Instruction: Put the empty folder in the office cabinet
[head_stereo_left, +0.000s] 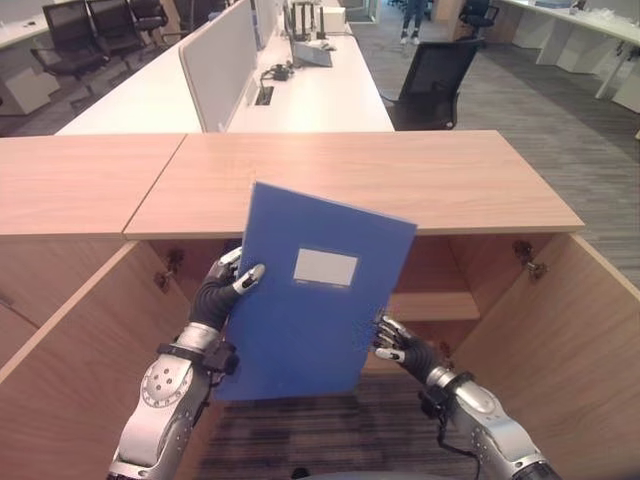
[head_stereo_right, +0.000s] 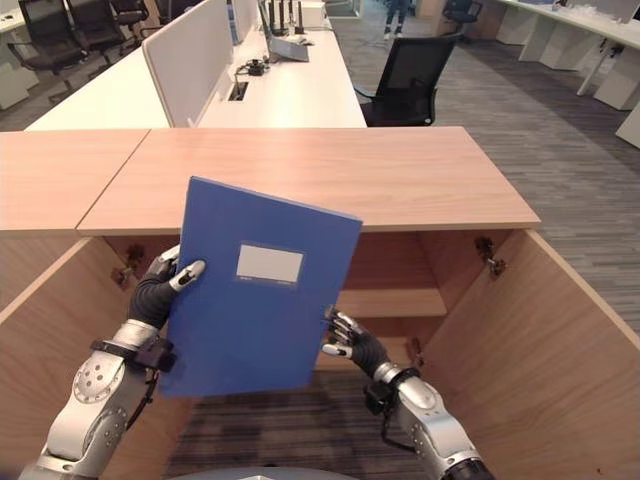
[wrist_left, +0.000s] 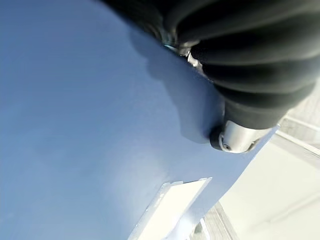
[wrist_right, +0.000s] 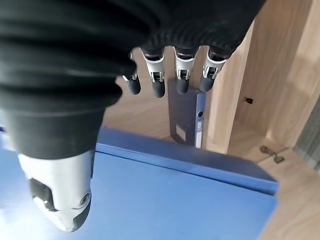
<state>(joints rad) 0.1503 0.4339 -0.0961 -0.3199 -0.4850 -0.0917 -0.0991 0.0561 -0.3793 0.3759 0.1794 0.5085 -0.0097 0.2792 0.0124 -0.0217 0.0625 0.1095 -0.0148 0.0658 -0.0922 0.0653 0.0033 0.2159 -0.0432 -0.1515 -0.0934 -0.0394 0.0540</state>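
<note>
Blue and flat, the folder (head_stereo_left: 315, 295) stands nearly upright, tilted a little, in front of the open cabinet (head_stereo_left: 350, 185), between the two hands. The left hand (head_stereo_left: 222, 287) grips its left edge, thumb over the front face and fingers wrapped behind. The right hand (head_stereo_right: 348, 342) is at the lower right edge; in its wrist view the fingers hang loosely straight past the folder's edge, not curled round it, and contact is hard to confirm. A white label (head_stereo_left: 325, 267) sits on the cover. I judge the folder light and stiff, with a smooth face that could slip; pinching at the edges suits it best. Inside the cabinet, a blue binder (wrist_right: 188, 112) already stands on the shelf (head_stereo_left: 435, 305).
</note>
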